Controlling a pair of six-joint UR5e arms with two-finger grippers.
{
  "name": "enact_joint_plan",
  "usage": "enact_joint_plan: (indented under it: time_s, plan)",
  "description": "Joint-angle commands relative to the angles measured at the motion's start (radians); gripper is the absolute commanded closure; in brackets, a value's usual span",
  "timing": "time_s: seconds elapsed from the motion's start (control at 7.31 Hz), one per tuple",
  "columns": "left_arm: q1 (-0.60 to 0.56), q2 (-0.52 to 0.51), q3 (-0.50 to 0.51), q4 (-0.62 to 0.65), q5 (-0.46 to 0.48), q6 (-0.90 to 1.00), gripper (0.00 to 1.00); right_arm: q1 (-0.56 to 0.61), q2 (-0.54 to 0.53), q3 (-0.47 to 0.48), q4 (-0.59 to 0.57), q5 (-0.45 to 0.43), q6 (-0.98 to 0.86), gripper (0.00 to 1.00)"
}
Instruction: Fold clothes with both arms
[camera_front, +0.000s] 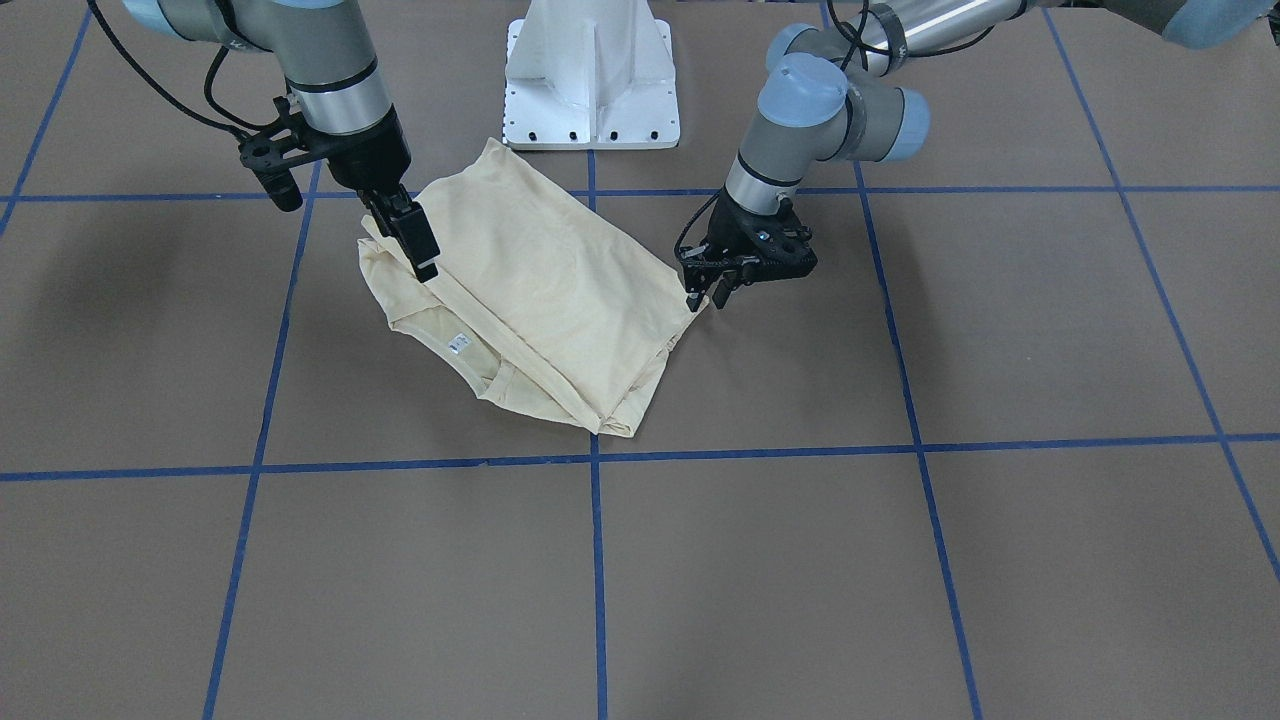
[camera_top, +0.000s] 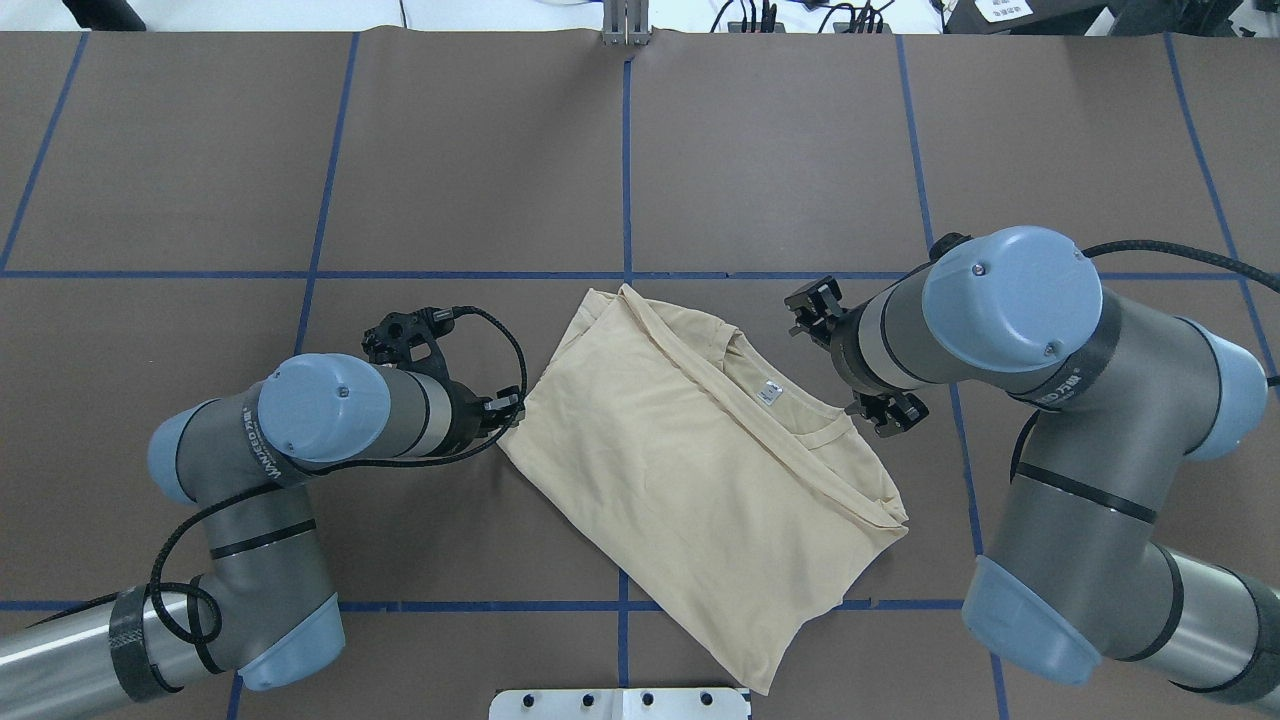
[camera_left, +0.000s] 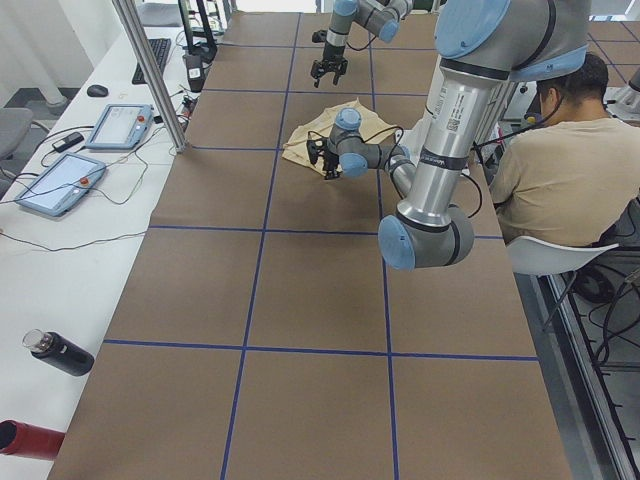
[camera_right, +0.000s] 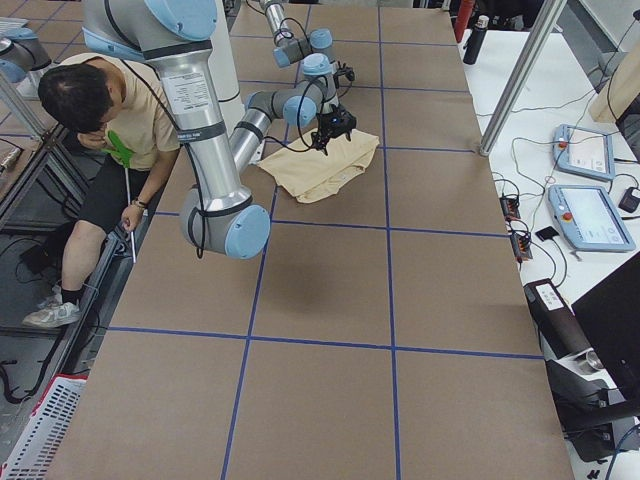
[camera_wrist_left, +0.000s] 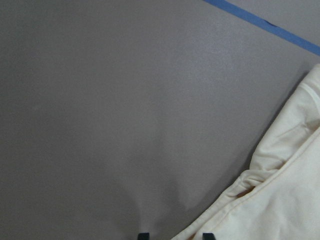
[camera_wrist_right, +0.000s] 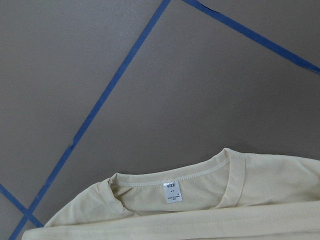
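Left hand, right hand at T-shirt edges

The T-shirt is soft matt cloth, the table a dull brown sheet.

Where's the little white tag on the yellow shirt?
In the overhead view, the white tag sits just inside the collar of the shirt, along its right-hand edge. The nearest neighbour is the right arm, just beside the collar.

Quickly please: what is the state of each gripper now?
Left gripper: open, fingertips at the edge of the T-shirt, nothing gripped.
Right gripper: over the T-shirt; open.
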Motion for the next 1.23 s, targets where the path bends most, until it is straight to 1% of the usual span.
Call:
enact_joint_plan:
  time_s: [0.0, 0.14, 0.27, 0.41, 0.96, 1.09]
  plan:
    - [0.0, -0.001, 0.002, 0.0, 0.0, -0.001, 0.57, 0.0, 0.0, -0.002, 0.0, 0.0, 0.0, 0.0]
    - [0.0, -0.001, 0.0, 0.0, 0.0, -0.001, 0.63, 0.0, 0.0, -0.006, 0.0, 0.0, 0.0, 0.0]
    - [0.0, -0.001, 0.002, 0.0, 0.002, -0.001, 0.77, 0.0, 0.0, -0.009, 0.0, 0.0, -0.002, 0.0]
    - [0.0, -0.001, 0.0, 0.0, 0.002, -0.001, 1.0, 0.0, 0.002, -0.012, 0.0, 0.0, 0.0, 0.0]
    - [-0.01, 0.002, -0.004, 0.003, -0.002, 0.014, 1.0, -0.002, 0.003, -0.019, 0.0, -0.002, -0.002, 0.0]
    - [-0.065, 0.001, -0.001, 0.003, -0.003, 0.066, 1.0, 0.0, 0.002, -0.02, 0.0, -0.003, -0.005, 0.0]
